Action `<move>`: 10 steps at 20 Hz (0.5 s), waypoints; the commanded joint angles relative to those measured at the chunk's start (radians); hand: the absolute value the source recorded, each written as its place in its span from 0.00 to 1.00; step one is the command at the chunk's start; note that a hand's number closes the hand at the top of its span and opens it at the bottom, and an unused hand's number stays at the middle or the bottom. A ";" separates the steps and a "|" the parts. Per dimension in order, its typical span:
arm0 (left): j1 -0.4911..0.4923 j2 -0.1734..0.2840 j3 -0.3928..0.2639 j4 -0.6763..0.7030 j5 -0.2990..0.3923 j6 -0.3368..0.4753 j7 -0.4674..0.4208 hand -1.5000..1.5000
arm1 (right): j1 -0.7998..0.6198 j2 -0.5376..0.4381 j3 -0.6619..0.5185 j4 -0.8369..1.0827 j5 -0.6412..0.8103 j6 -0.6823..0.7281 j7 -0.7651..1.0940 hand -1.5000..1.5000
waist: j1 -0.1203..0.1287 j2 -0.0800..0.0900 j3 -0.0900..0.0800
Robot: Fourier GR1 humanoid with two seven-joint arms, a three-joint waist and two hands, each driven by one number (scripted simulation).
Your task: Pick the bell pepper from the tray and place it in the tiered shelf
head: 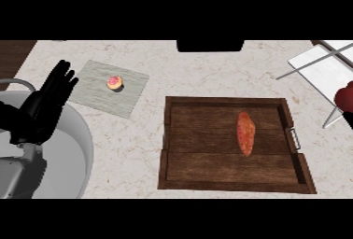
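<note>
Bell pepper (345,100) is showing right of the tray (179,140), against the tiered shelf (324,65); the right hand is holding it, so it is not risking rolling off. Left hand (45,107), left of tray, is resting: fingers (60,77) straight, empty.

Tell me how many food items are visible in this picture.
3. A long orange vegetable lies in the wooden tray. A small pink-orange item sits on the grey mat. A dark red item, cut by the right edge, is at the shelf.
</note>
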 commanded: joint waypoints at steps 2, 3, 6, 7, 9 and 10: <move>-0.036 -0.052 -0.024 0.087 -0.060 0.049 0.003 0.50 | -0.002 -0.092 -0.188 0.163 -0.085 0.036 -0.125 1.00 | -0.009 0.010 -0.011; 0.046 -0.041 -0.010 0.073 -0.036 0.007 -0.055 0.50 | 0.014 -0.088 -0.203 0.196 -0.095 0.038 -0.142 1.00 | -0.002 0.009 -0.011; 0.029 -0.059 -0.024 0.010 -0.055 0.057 0.018 0.50 | 0.054 -0.088 -0.293 0.230 -0.146 0.034 -0.201 1.00 | -0.004 0.006 -0.010; -0.017 -0.026 0.017 0.076 -0.018 -0.006 -0.004 0.50 | -0.050 -0.124 -0.275 0.359 -0.111 0.005 -0.225 1.00 | 0.006 0.011 -0.011; -0.007 -0.047 -0.015 0.016 -0.046 0.032 0.037 0.50 | 0.011 -0.136 -0.322 0.395 -0.118 0.013 -0.311 1.00 | 0.003 0.008 -0.011; -0.008 -0.018 0.021 0.086 -0.024 -0.027 -0.028 0.50 | -0.021 -0.141 -0.313 0.485 -0.087 -0.017 -0.351 1.00 | 0.008 0.012 -0.011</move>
